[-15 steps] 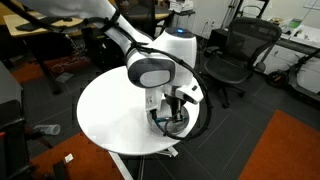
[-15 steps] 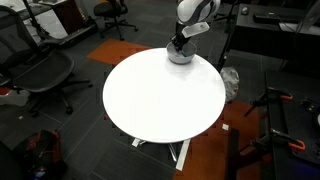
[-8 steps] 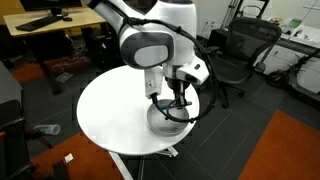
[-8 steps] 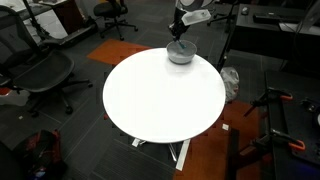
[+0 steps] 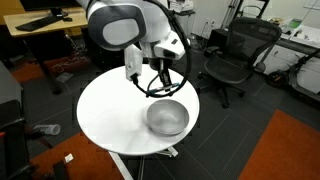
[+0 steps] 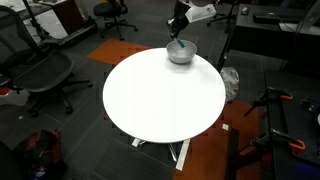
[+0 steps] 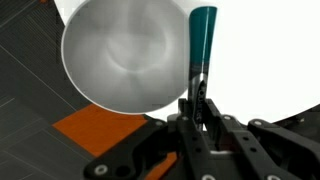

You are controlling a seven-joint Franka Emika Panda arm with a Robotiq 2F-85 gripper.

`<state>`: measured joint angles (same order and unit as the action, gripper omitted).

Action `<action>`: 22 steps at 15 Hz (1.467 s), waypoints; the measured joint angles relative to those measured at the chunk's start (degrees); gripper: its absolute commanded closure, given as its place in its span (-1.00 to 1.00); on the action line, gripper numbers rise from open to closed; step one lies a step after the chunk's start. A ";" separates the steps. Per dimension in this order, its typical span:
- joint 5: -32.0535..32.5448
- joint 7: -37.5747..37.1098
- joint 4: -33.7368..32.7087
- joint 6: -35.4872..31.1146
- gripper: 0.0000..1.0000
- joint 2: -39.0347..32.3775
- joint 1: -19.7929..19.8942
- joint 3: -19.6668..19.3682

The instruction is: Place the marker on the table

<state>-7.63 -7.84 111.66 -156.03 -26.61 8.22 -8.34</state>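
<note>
Step in hand: carriage of the marker to a placing spot; release is not yet made. The slim teal marker with a darker lower part (image 7: 203,40) is held between the fingers of the black claw (image 7: 196,98), which is closed narrowly upon it. In the wrist view the marker is seen over the right rim of the round metal bowl (image 7: 125,55), with the white round tabletop (image 7: 275,60) beside it; in an exterior view the claw (image 5: 156,84) hangs above bowl and tabletop, touching neither. Long axis: crosswise to the claw's fingers, the teal end pointing out sideways from the claw — judged to be roughly level. The next move is judged to call for a sideways shift clear of the bowl, a descent to bare tabletop, then opening; if released level, the marker may be expected to roll.
</note>
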 measured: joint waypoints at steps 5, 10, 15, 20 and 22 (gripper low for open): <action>1.06 0.81 10.11 -3.32 0.91 6.33 -2.55 1.88; 1.40 2.05 17.58 -3.79 0.91 10.01 -4.80 4.79; 2.24 1.76 20.84 -3.79 0.91 10.38 -7.62 5.90; 5.20 -3.82 21.36 -3.79 0.91 9.48 -10.46 5.13; 6.25 -6.93 21.37 -3.79 0.91 8.73 -11.76 4.48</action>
<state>-1.38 -14.77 133.03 -159.82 -17.87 -3.55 -3.86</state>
